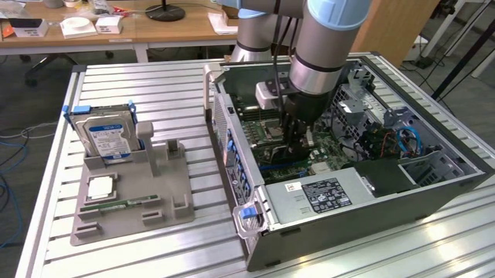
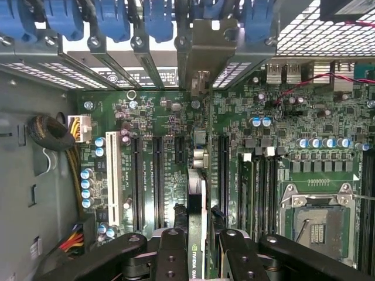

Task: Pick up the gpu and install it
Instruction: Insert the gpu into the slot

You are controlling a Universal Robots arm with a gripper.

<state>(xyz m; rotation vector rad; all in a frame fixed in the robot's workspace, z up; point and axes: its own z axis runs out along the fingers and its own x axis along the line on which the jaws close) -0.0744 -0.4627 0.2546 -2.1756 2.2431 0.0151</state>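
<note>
In the wrist view the gripper [image 2: 196,249] is opening its black fingers [image 2: 171,257] around the gpu, with the thin card on edge so that its green-lettered top is facing the camera. The card is standing upright over the green motherboard [image 2: 316,117], running along the line of the long black expansion slots [image 2: 157,181], with its silver metal bracket [image 2: 199,55] reaching up to the rear slot openings, among the blue retention clips [image 2: 111,20]. Whether the card is fully seated in a slot cannot be told. Beside it the empty CPU socket [image 2: 319,219] is lying open on the board. In the exterior view the arm [image 1: 328,46] is reaching straight down into the open computer case [image 1: 371,214], with the gripper [image 1: 298,136] deep inside over the motherboard [image 1: 263,130]. Toward the exterior view's left, well apart from the case, a grey parts holder [image 1: 166,205] is sitting on the slatted metal table [image 1: 155,81], carrying an upright hard drive [image 1: 106,136] and a small green memory stick [image 1: 116,204]. Farther back, wooden desks [image 1: 155,29] are standing with boxes on them.
</note>
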